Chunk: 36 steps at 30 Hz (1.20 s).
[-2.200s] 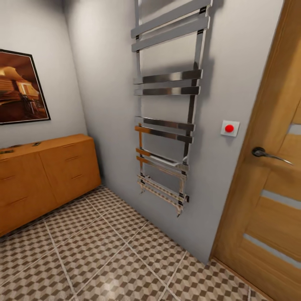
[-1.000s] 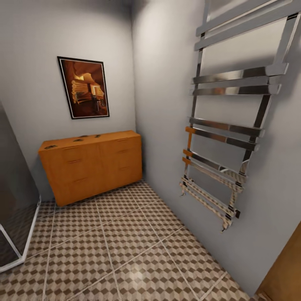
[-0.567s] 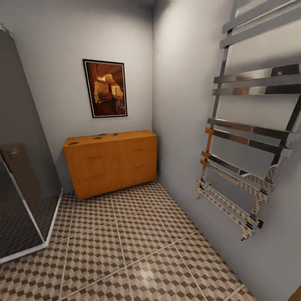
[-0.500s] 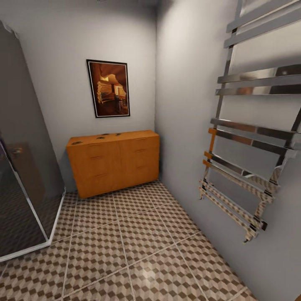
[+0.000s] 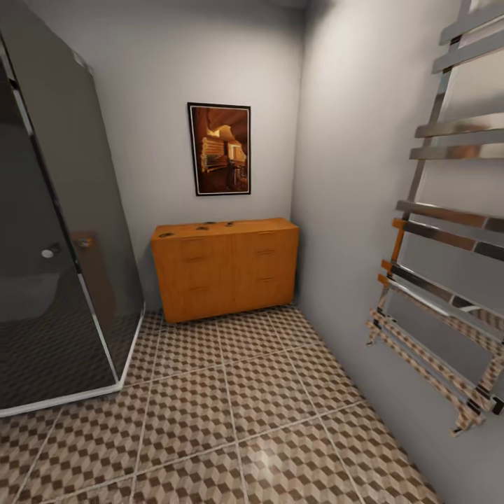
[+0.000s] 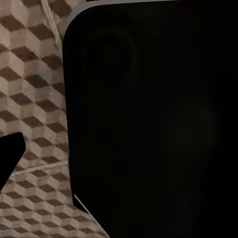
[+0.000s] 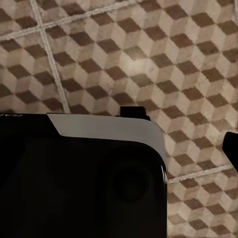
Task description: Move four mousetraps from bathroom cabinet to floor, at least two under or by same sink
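The orange-brown cabinet (image 5: pixel 225 273) stands against the far wall, a few tiles ahead of me. On its top lie small dark flat shapes, the mousetraps (image 5: pixel 204 227), too small to make out in detail. The cube-patterned bathroom floor (image 5: pixel 231 406) stretches from me to the cabinet. The sink is out of view. In the right wrist view one dark fingertip shows over the tiles, so I can't tell from it whether my right gripper (image 7: pixel 182 130) is open. In the left wrist view one dark fingertip (image 6: pixel 10 154) shows beside a black body.
A dark glass shower enclosure (image 5: pixel 49 266) with a white base fills the left side. A chrome towel radiator (image 5: pixel 441 280) juts from the right wall. A framed picture (image 5: pixel 220 148) hangs above the cabinet. A black part of the robot (image 7: pixel 74 183) covers much of both wrist views.
The head view has swung left: the door has gone out of frame, the shower enclosure has come in, and the cabinet now sits near the middle. Nothing in the room has moved.
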{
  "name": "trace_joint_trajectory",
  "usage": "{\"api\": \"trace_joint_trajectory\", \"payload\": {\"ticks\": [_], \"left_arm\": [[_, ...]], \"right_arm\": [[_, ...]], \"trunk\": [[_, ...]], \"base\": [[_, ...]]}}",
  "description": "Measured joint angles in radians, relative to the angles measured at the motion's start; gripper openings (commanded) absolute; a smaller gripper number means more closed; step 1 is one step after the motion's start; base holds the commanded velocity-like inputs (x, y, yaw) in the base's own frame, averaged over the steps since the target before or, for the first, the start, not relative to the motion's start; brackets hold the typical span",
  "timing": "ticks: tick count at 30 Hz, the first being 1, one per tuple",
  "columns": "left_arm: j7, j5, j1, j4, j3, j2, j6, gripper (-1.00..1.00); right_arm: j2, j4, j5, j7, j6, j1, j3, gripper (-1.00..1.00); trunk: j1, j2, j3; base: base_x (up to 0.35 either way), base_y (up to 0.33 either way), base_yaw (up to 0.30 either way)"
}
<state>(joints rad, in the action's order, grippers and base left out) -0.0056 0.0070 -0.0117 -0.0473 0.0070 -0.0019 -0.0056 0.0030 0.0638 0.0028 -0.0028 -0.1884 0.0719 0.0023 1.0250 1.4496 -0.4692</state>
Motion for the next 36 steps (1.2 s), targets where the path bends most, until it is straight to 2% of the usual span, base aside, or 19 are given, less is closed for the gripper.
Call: {"api": "trace_joint_trajectory", "payload": {"ticks": [30, 36], "left_arm": [[0.0, 0.0, 0.0, 0.0, 0.0, -0.001, 0.0, 1.0], [0.0, 0.0, 0.0, 0.0, 0.0, 0.0, 0.0, 1.0]], "right_arm": [[-0.002, 0.0, 0.0, 0.0, 0.0, 0.0, 0.0, 1.0], [-0.004, 0.0, 0.0, 0.0, 0.001, 0.0, 0.0, 1.0]], "trunk": [[0.0, 0.0, 0.0], [0.0, 0.0, 0.0]], "base": [[0.0, 0.0, 0.293], [0.0, 0.0, 0.13]]}}
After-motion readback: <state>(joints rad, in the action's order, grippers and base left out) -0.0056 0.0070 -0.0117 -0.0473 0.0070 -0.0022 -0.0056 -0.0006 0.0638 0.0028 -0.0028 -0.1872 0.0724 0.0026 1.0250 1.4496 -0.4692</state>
